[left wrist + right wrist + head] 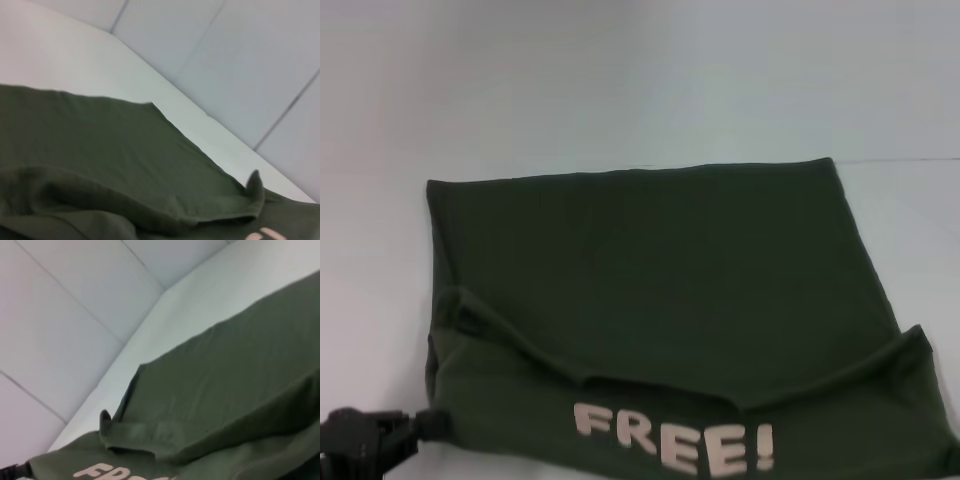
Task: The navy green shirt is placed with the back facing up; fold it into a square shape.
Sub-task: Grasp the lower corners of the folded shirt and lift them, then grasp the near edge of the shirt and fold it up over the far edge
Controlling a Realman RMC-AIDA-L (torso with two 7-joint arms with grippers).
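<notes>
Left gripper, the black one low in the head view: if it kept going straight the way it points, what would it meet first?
The left gripper points at the near left corner of the dark olive-green fabric shirt and seems to be touching that edge already, so cloth comes first. Depth is unclear.

The navy green shirt (235, 390) is lying spread over the white bench (200, 305), one edge folded over itself, cream lettering (112, 473) showing beneath the fold. A tiled wall (65, 305) is rising behind the bench.
</notes>
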